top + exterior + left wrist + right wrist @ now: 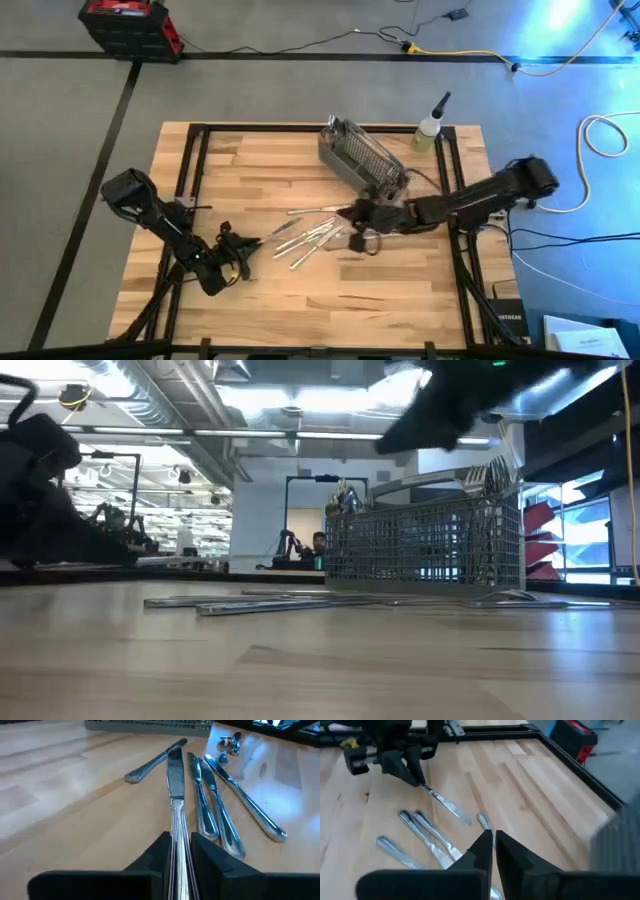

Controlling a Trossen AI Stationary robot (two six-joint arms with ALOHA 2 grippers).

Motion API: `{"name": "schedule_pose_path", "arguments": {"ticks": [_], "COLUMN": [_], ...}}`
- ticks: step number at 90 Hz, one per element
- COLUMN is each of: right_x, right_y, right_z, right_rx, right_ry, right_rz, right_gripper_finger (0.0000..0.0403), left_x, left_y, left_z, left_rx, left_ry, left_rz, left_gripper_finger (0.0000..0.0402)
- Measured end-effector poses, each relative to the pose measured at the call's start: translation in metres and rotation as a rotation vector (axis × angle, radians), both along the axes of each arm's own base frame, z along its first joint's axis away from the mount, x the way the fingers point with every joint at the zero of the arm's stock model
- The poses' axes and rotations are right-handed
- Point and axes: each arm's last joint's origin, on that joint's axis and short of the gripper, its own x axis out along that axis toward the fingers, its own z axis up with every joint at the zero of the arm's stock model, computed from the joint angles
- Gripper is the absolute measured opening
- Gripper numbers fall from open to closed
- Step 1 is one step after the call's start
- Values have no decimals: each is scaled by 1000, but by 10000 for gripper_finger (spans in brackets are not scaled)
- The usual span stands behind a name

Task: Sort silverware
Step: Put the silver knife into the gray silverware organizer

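Item 1. Left gripper, lower left of the high view, at the near-left part of the wooden table. Fingers clenched on the handle of a knife; in the left wrist view the blade runs away from the fingers and is held clear of the wood. The right wrist view shows the same gripper at the upper left of its frame, with the knife held out above the table.

Item 2. Loose silverware, middle of the high view, just right of the left gripper. Several slim pieces lie flat in a rough fan, some touching; the left wrist view shows about four more beside the held knife. In the low view they appear as a thin bright band across the tabletop.

Item 3. Right gripper, centre-right of the high view, over the right end of the loose pieces. Fingers closed almost together, nothing held between them.

Item 4. Mesh basket, upper middle of the high view, set at an angle; utensils stand upright in it.

Item 5. Squeeze bottle, far-right table edge.
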Motion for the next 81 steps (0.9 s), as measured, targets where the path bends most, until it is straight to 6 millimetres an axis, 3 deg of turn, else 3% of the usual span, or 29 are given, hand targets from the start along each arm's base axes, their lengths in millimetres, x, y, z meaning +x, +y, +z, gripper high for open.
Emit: {"name": "schedule_pose_path", "arguments": {"ticks": [26, 49, 63, 81], "right_x": [-61, -99, -115, -126], "right_y": [6, 15, 22, 28], "right_z": [-21, -54, -65, -74], "right_rx": [76, 150, 187, 175], "right_ry": [88, 354, 412, 397], "right_rz": [15, -72, -103, -114], "right_gripper_finger": [5, 5, 5, 5], "left_x": [34, 83, 114, 150], "left_y": [4, 13, 27, 59], "left_z": [17, 50, 75, 111], "left_rx": [56, 168, 224, 283], "left_ry": [-22, -23, -28, -67], "left_rz": [84, 147, 224, 265], "left_gripper_finger": [43, 43, 43, 43]}}
